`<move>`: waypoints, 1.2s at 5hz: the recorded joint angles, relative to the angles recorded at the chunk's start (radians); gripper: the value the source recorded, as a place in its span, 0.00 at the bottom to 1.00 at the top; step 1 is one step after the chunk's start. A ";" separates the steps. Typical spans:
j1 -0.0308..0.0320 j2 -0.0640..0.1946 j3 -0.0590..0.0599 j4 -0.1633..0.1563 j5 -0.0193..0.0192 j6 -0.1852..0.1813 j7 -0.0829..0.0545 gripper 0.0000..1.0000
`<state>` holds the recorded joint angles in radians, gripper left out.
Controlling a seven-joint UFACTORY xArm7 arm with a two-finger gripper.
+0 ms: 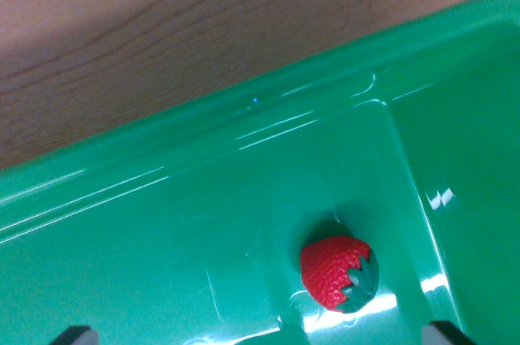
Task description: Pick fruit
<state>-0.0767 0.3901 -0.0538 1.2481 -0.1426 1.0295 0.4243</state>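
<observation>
Lying on its side in the green tray [162, 199], just beside the foot of its side wall, the strawberry [339, 273] sits between the spread tips of the claw [264, 335], which grips nothing; wooden tabletop [162, 28] lies beyond

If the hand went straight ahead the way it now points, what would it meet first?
Probably the strawberry, lying in the green tray between the two fingertips showing at the bottom edge. It sits nearer the wrist view's right, and depth is unclear, so the tray floor might come first.

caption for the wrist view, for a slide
Wrist view: red strawberry lying in a green tray on a wooden table, gripper fingertips at bottom edge.
</observation>
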 joint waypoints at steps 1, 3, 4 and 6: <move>0.0000 0.020 -0.008 -0.025 -0.0073 -0.035 0.021 0.00; 0.0000 0.039 -0.016 -0.049 -0.0144 -0.069 0.042 0.00; 0.0000 0.039 -0.016 -0.049 -0.0144 -0.069 0.042 0.00; -0.0001 0.054 -0.022 -0.067 -0.0197 -0.094 0.057 0.00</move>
<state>-0.0767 0.4438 -0.0753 1.1814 -0.1622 0.9355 0.4816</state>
